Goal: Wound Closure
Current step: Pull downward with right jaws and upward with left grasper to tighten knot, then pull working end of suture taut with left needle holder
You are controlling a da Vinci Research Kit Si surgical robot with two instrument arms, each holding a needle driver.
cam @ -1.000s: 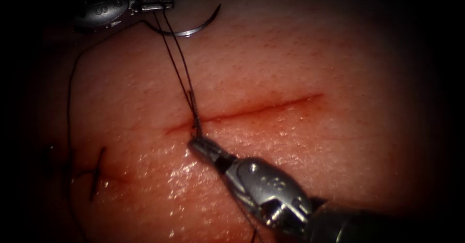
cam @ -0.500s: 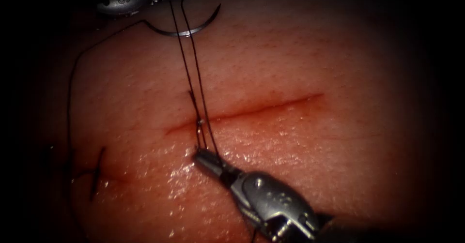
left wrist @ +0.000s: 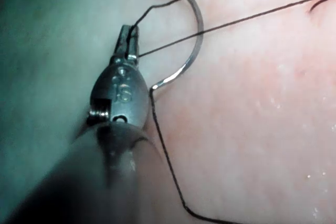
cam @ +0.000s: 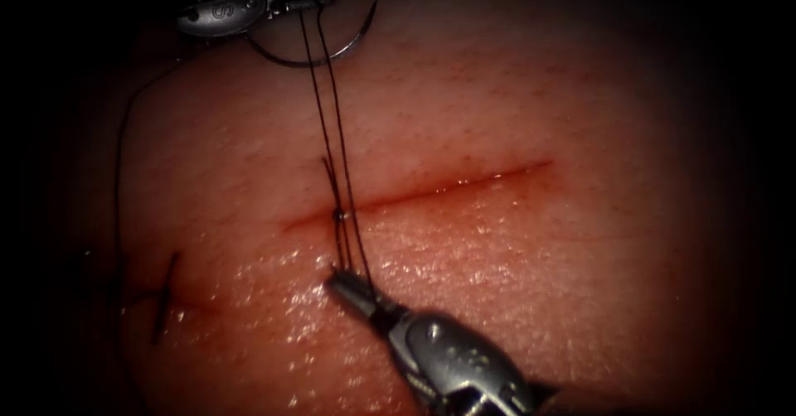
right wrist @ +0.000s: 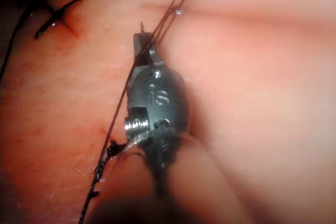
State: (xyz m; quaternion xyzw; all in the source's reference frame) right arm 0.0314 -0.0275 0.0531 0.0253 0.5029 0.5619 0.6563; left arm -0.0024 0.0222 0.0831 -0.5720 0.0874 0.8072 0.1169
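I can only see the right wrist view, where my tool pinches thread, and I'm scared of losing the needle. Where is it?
Observer: The needle lies loose on the tissue, above the cut in the endoscope view. Neither tool holds it.
Operator: Who's holding the other end of my thread?
Observer: The left tool is shut on the thread, right beside the needle.
Operator: How much cut has stitches?
Observer: One knot sits near the cut's left end. To the right of it, the cut has no stitches.
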